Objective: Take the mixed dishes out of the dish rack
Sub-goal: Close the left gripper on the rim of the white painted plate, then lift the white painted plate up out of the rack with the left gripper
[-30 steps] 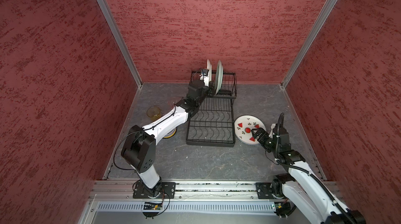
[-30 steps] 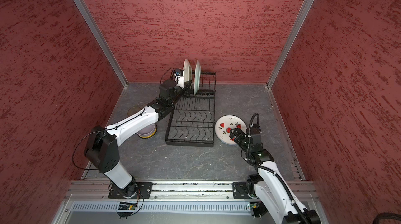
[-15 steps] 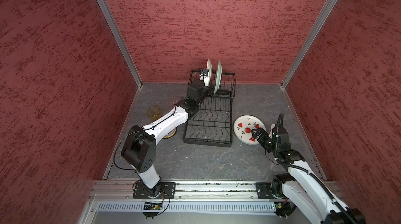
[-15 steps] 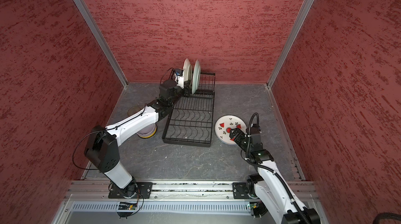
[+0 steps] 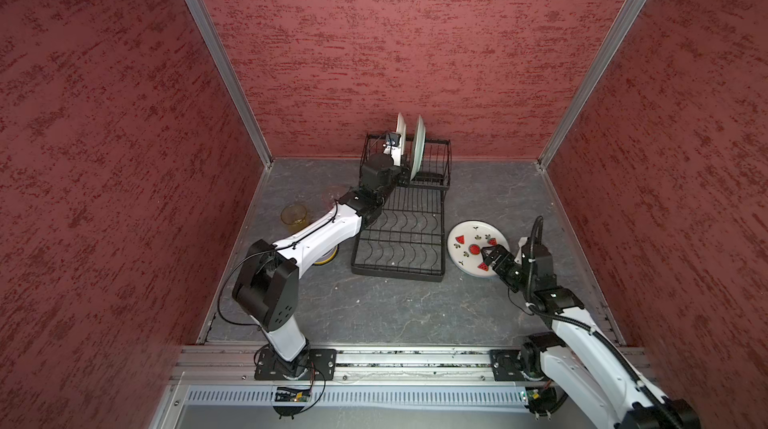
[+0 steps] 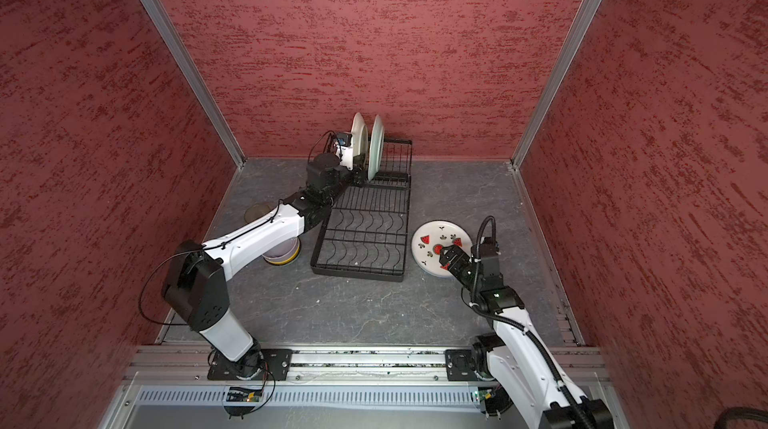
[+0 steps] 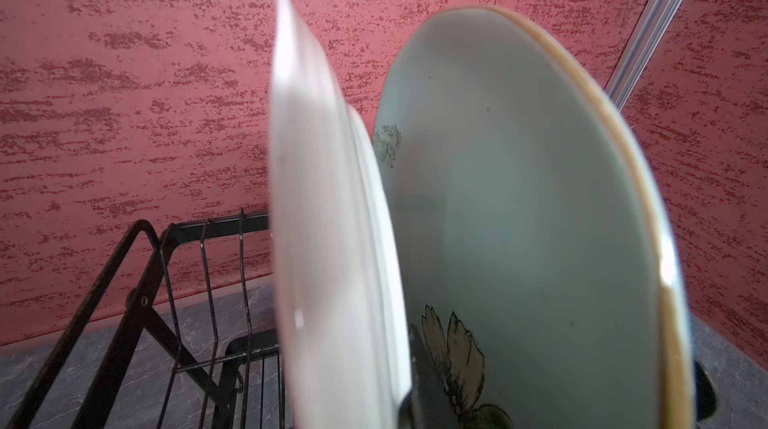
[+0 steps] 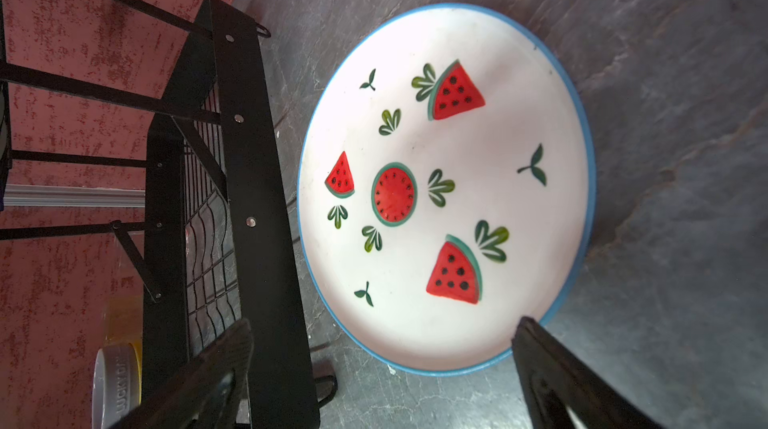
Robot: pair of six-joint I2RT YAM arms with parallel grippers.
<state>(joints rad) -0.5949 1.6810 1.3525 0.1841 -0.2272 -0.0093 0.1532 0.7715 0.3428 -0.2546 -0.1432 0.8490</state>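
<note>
One dish rack (image 5: pixel 397 275), far centre, lower tier bare. Two plates stand upright in its raised far tier: white plate (image 5: pixel 400 128) left, pale green flowered plate (image 5: pixel 418 144) right. The watermelon plate (image 5: pixel 467 236) lies flat on the table (image 5: pixel 395 314), right of the rack; stacked bowls (image 6: pixel 282 255) and amber tumbler (image 5: pixel 294 215) sit left. We judge the step: left gripper (image 5: pixel 400 177) clamped on the white plate's near edge, next a straight lift clear of its neighbour. The left wrist view shows a finger (image 7: pixel 415 385) between the plates. The right gripper (image 8: pixel 384 323) gapes, empty, above the watermelon plate.
</note>
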